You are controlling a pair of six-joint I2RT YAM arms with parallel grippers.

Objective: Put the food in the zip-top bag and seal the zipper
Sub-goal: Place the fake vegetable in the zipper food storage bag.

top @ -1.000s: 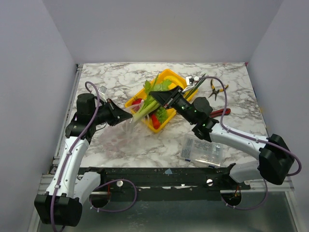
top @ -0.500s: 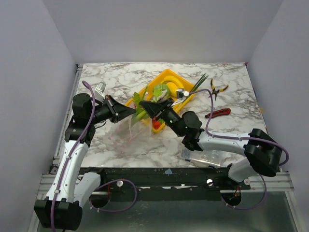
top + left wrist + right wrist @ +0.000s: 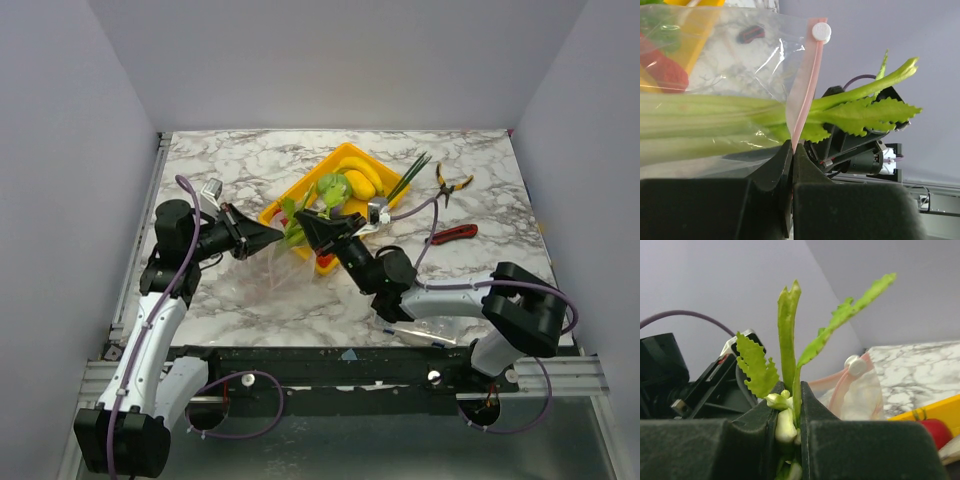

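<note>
My left gripper [image 3: 272,238] is shut on the pink zipper [image 3: 801,95] of the clear zip-top bag [image 3: 268,276], holding its mouth up off the table. In the left wrist view its jaws [image 3: 792,148] pinch the strip below the white slider [image 3: 821,32]. My right gripper [image 3: 302,220] is shut on the green celery [image 3: 790,340] at the bag's mouth. The celery's stalk [image 3: 700,122] shows through the bag's film and its leaves [image 3: 865,112] stick out past the zipper. Bananas [image 3: 358,183], a green leafy piece [image 3: 331,187] and red food [image 3: 324,262] lie in the yellow tray [image 3: 346,152].
Yellow-handled pliers [image 3: 450,182] and a red utility knife [image 3: 453,234] lie right of the tray. A rigid clear box [image 3: 425,330] sits under my right arm near the front edge. Thin green stems [image 3: 412,170] lie by the tray's far corner.
My right gripper has shifted the celery slightly at the bag's mouth. My left gripper has kept hold of the bag's mouth and shifted slightly.
</note>
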